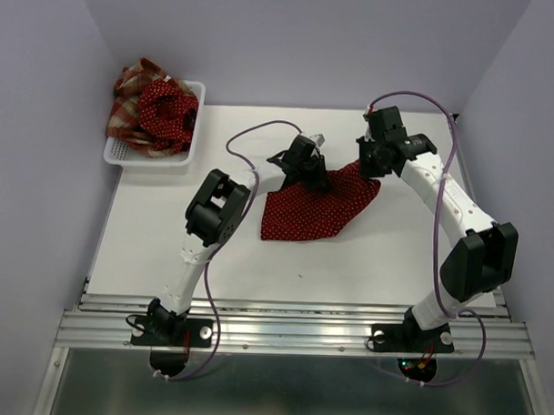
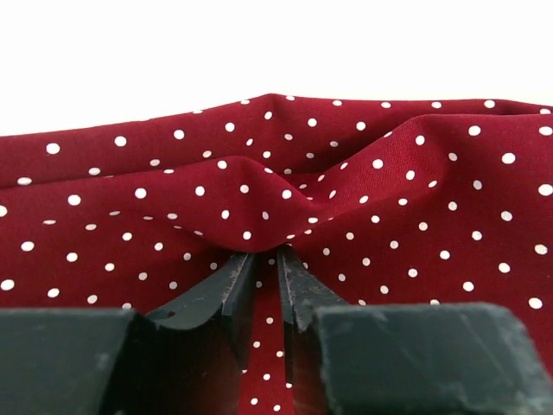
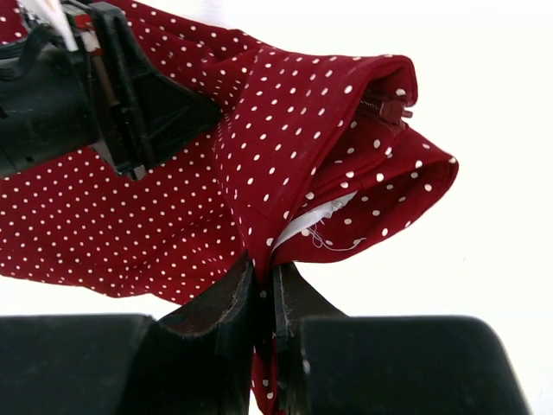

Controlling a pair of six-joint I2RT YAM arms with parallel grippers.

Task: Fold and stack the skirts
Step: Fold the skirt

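A dark red polka-dot skirt (image 1: 313, 213) lies spread on the white table's middle. My left gripper (image 1: 312, 177) is at its far edge, part open at a raised pinch of the cloth (image 2: 259, 203), with both fingers (image 2: 233, 285) tight under the fold. My right gripper (image 1: 371, 163) is shut on the skirt's right corner (image 3: 346, 130), which lifts off the table and shows its white lining. At the back left, a plaid skirt (image 1: 126, 107) and another polka-dot skirt (image 1: 166, 113) are bunched together in the basket.
The white mesh basket (image 1: 124, 154) stands at the table's back left corner. Purple walls close in the back and both sides. A metal rail (image 1: 291, 331) with the arm bases runs along the near edge.
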